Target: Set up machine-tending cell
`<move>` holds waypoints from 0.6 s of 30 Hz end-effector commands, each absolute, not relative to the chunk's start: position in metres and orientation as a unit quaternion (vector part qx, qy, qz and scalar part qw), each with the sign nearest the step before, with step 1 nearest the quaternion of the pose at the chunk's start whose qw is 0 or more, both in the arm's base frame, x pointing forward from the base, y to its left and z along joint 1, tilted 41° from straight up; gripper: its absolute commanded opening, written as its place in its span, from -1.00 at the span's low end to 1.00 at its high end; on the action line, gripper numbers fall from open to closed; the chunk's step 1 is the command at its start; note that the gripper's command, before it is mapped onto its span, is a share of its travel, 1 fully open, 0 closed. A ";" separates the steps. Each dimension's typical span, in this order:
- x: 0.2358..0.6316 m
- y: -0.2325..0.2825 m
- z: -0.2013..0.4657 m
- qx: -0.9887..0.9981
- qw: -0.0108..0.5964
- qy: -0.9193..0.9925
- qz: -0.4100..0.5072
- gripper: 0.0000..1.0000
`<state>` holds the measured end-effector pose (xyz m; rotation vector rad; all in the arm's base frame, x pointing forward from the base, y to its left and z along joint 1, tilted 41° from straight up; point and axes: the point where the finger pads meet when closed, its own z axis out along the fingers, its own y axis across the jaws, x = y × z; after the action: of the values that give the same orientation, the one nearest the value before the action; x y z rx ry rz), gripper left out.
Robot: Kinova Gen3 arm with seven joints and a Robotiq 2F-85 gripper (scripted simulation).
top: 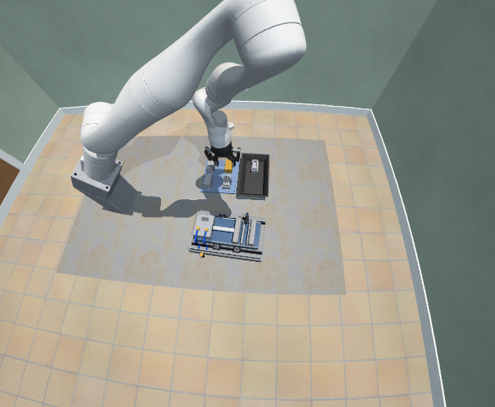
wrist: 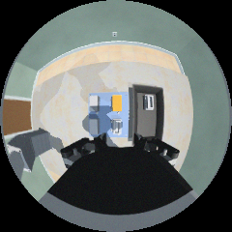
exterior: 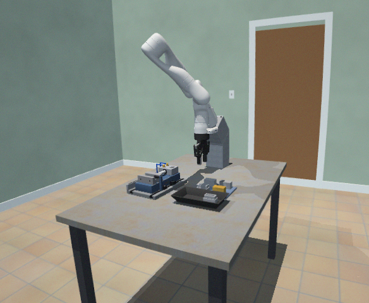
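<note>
Fingers (exterior: 199, 160) of the black gripper stand apart and hold nothing, high above the blue infeed plate (top: 205, 188), where the grey aluminium blank (top: 207, 180) lies below them, its long axis along the plate's length toward the vise (top: 227, 236).

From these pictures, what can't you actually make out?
- Work stop in the vise: too small in every view.
- Gripper's fingers: wrist view blurs them into dark shapes.
- Whether the infeed plate's part nearest the vise has a pocket: too small.
- Far edge of the infeed plate: hidden by the gripper, top view.
</note>
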<state>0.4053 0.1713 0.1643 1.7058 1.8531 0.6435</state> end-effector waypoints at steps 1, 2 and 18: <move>0.409 0.170 0.150 0.635 0.264 0.689 0.230 0.34; 0.411 0.170 0.147 0.635 0.264 0.689 0.230 0.34; 0.449 0.169 0.103 0.635 0.264 0.689 0.230 0.34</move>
<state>0.4470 0.1709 0.1190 1.7006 1.8526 0.6481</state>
